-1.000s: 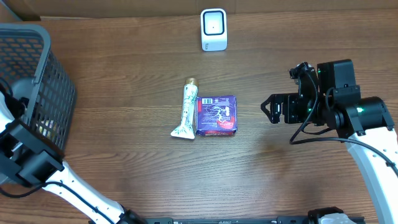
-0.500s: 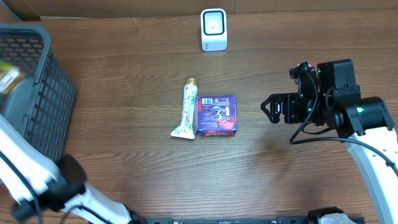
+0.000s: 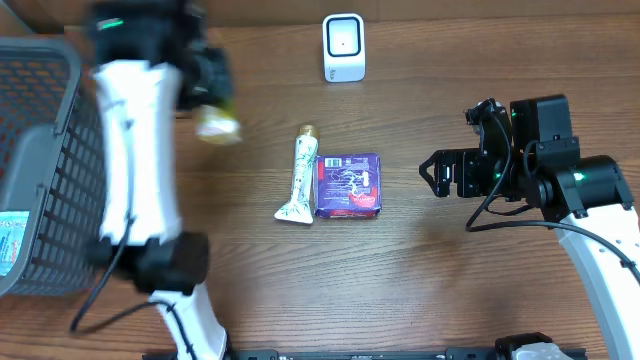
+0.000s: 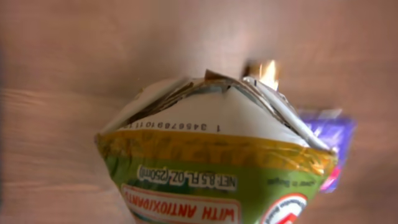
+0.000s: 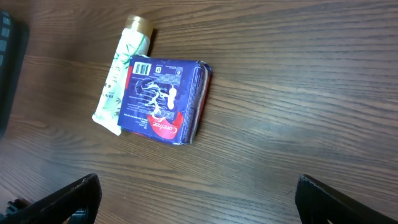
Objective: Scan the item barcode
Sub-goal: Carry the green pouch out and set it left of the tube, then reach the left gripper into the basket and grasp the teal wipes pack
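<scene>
Carriage is in hand: left gripper (image 3: 208,92) pinches the green-and-yellow paper carton (image 3: 218,126) near the table's (image 3: 450,290) far edge, right gripper (image 3: 432,176) spread; next, set it down on the table left of the tube.

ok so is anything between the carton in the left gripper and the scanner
Nothing visible does. Only bare table lies between the carton in the left gripper and the scanner. The tube and the purple pack lie side by side off that line, nearer the front edge.
</scene>
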You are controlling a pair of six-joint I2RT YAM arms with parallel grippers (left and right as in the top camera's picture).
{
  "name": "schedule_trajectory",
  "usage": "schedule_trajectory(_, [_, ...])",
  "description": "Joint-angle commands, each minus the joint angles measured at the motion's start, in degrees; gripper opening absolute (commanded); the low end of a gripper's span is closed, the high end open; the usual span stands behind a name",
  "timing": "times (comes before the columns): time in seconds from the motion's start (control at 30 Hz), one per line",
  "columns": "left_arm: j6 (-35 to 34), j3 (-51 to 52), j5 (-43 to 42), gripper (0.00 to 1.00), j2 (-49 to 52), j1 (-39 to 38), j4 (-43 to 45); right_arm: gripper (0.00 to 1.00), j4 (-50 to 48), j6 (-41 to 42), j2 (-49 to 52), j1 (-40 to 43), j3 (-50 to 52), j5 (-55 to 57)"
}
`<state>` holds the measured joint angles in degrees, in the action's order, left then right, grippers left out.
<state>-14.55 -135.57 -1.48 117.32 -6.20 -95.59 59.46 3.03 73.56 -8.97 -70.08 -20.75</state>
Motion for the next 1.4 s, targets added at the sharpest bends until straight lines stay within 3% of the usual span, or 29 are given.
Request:
schedule_trajectory(0.0, [0.28,6.10,3.10,0.04,3.54,-4.11,2.25,1.00,-0.39,0.02,0.00,0.37,-0.26,-0.31])
schedule_trajectory(0.2, [0.20,14.16,3.78,0.04,12.15,-7.93,8.70,1.00,-0.44,-0.02,0.20,0.37,-0.26,-0.28])
schedule_trajectory(0.43, [0.26,14.71,5.33,0.08,17.94,-9.75,9.60,1.00,-0.90,0.00,0.20,0.37,-0.26,-0.28])
schedule_trajectory(0.53, [0.44,14.69,5.29,0.57,17.94,-9.77,10.64,1.00,-1.16,0.00,0.20,0.37,-0.26,-0.28])
schedule_trajectory(0.8, [0.85,6.49,4.68,0.49,17.53,-9.53,1.03,1.00,-1.38,0.00,0.20,0.37,-0.26,-0.28])
schedule_trajectory(1.07, [-0.52,-9.92,5.49,0.54,6.29,-7.02,-1.25,1.00,-1.38,0.02,0.20,0.37,-0.26,-0.31])
schedule_trajectory(1.23, [-4.70,-10.95,12.81,0.57,-4.98,1.03,-1.22,1.00,-1.46,0.02,0.20,0.37,-0.26,-0.31])
schedule_trajectory(1.37, [-7.26,-10.93,10.21,0.59,-11.47,15.10,-1.22,1.00,-1.42,0.02,0.20,0.37,-0.26,-0.31])
